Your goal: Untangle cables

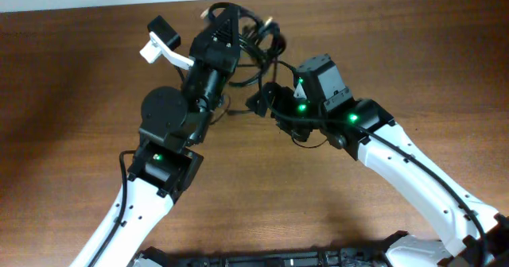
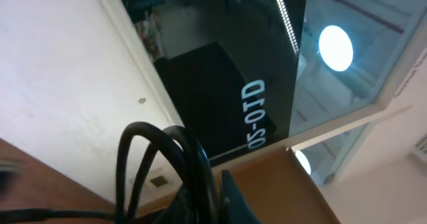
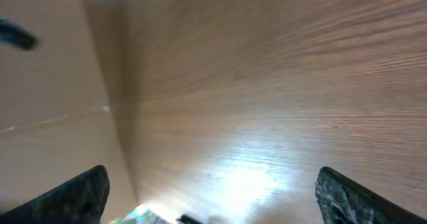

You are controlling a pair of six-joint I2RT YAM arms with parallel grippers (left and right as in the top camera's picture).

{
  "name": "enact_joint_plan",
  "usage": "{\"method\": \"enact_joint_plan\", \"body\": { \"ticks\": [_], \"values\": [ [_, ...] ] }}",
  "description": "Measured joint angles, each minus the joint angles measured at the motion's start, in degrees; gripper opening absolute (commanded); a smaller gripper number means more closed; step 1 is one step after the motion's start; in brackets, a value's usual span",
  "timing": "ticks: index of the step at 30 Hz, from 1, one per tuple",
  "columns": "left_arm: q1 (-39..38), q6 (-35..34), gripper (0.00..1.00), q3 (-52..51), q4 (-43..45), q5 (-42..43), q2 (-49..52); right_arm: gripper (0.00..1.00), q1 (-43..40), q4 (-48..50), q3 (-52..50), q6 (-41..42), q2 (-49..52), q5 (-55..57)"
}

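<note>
Step in hand: lift and separate, early in the untangling.

- Cables (image 1: 256, 38): black cords bunched in loose loops at the far edge of the desk (image 1: 342, 195), gathered around the tip of the left hand (image 1: 225, 17). No strand lies apart from the bundle, so the knot reads as not yet undone.
- Left hand: fingers pressed together, pinching the cables. In the left wrist view, a doubled loop of cord (image 2: 143, 151) arches up from the bottom edge. That camera tilts up toward a wall and a dark panel, so the hand looks raised and angled off the desk.
- Right hand (image 1: 264, 102): spread wide, holding nothing, just beside the lower side of the bundle. Its wrist view shows only bare desk wood (image 3: 267, 84) between the two fingertips (image 3: 80, 194); no cord lies in the gap.

Next move, as I judge it: the right hand must swing toward the hanging loops, pick out a single strand or plug end rather than the whole bunch, close on it, and draw it away from the left hand's grip.

Risk: loops overlap closely in the overhead view, so individual strands are hard to tell apart, and grabbing two at once would tighten the tangle.
</note>
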Motion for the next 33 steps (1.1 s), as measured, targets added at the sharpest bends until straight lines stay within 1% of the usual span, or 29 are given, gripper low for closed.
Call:
{"method": "enact_joint_plan", "body": {
  "ticks": [4, 6, 7, 10, 12, 13, 14, 16, 21, 28, 29, 33],
  "values": [
    [0.48, -0.24, 0.0, 0.0, 0.04, -2.36, -0.04, 0.95, 0.04, -4.42, -0.02, -0.2, 0.15, 4.68],
    [1.18, -0.26, 0.0, 0.0, -0.63, -2.86, -0.11, 0.96, 0.04, -4.09, -0.02, -1.11, 0.17, 5.16],
    [1.55, -0.26, 0.0, 0.0, -1.27, -3.17, -0.15, 1.0, 0.04, -2.93, -0.04, -2.34, 0.17, 4.72],
    [1.68, -0.24, 0.0, 0.0, -2.82, -3.78, -0.24, 0.99, 0.04, 3.98, -0.15, -6.58, 0.22, -0.17],
    [1.68, -0.24, 0.0, 0.0, -3.08, -4.33, -0.31, 0.99, 0.02, 8.59, -0.24, -8.2, 0.22, -3.52],
    [1.68, -0.22, 0.0, 0.0, -3.08, -4.55, -0.33, 0.98, 0.04, 12.61, -0.28, -8.7, 0.26, -5.51],
    [1.68, -0.11, 0.0, 0.0, -3.17, -4.85, -0.33, 0.99, 0.04, 14.08, -0.28, -9.03, 0.26, -6.25],
    [1.68, 1.33, 0.0, 0.02, -3.39, -6.8, -0.33, 0.99, 0.04, 17.38, -0.31, -8.94, 0.28, -7.45],
    [1.79, 2.62, 0.0, 0.11, -5.62, -12.07, -0.37, 0.99, 0.04, 24.68, -0.31, -5.42, 0.33, -8.04],
    [1.79, 3.48, 0.0, 0.11, -6.56, -20.31, -0.37, 0.99, 0.04, 25.68, -0.31, -4.68, 0.33, -8.07],
    [1.79, 3.5, 0.0, 0.11, -7.28, -22.47, -0.39, 0.99, 0.04, 25.68, -0.31, -4.68, 0.33, -8.24],
    [1.79, 3.5, 0.0, 0.11, -8.79, -24.74, -0.42, 0.99, -0.28, 25.68, -0.31, -1.92, 0.33, -8.17]
  ]
}}
